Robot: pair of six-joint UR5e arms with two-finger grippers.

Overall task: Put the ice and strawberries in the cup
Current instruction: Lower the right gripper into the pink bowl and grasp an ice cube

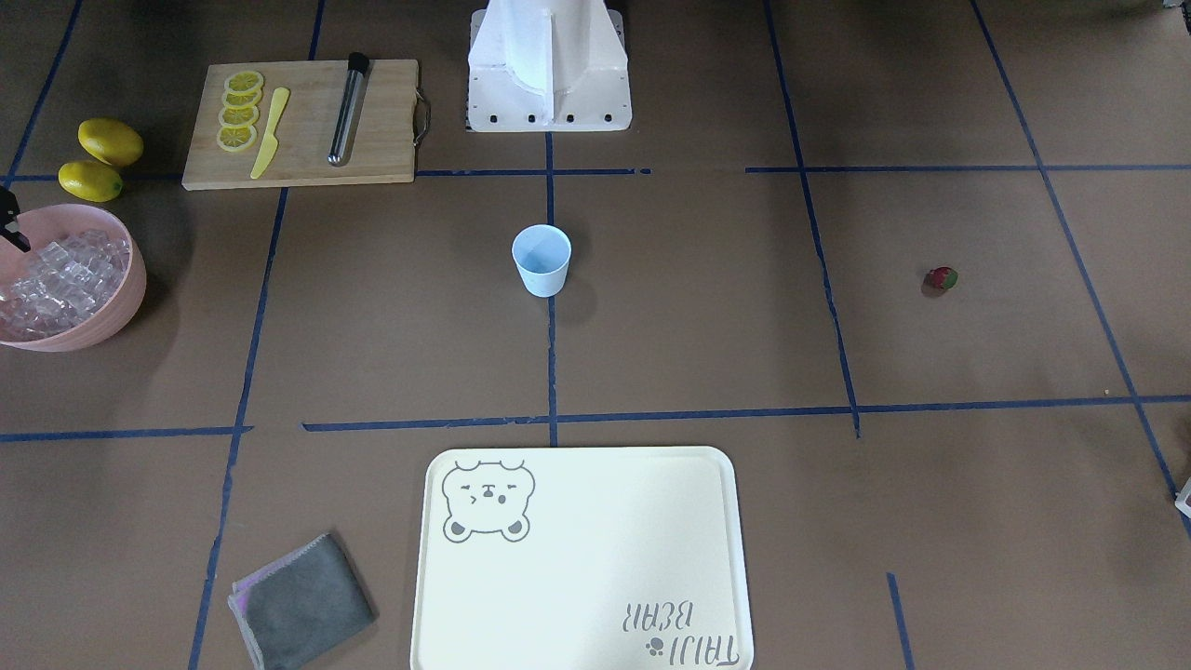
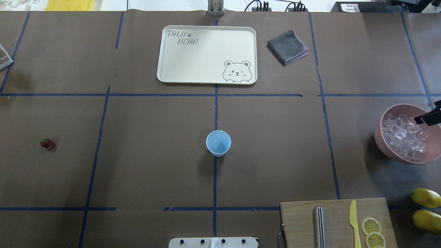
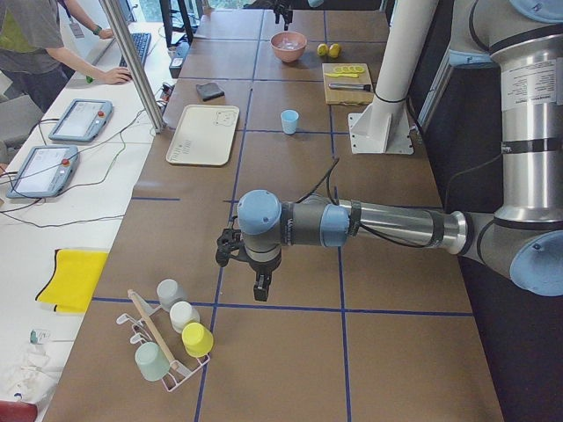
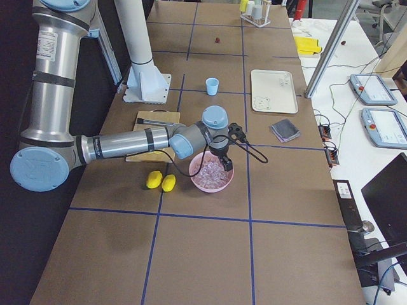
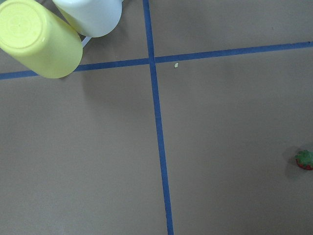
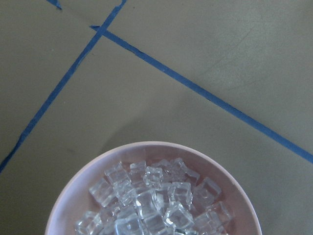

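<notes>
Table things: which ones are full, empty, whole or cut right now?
cup, upright, empty
bowl, full of ice
strawberry, whole, lying alone
tray, empty
lemons, two, whole
lemon slices, cut, on the board
cloth, folded

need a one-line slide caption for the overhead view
Empty blue cup centred, strawberry far left, pink bowl of ice far right with the right gripper over it.

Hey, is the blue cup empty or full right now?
Empty: the overhead view looks into the upright cup and shows only bare blue bottom.
</notes>
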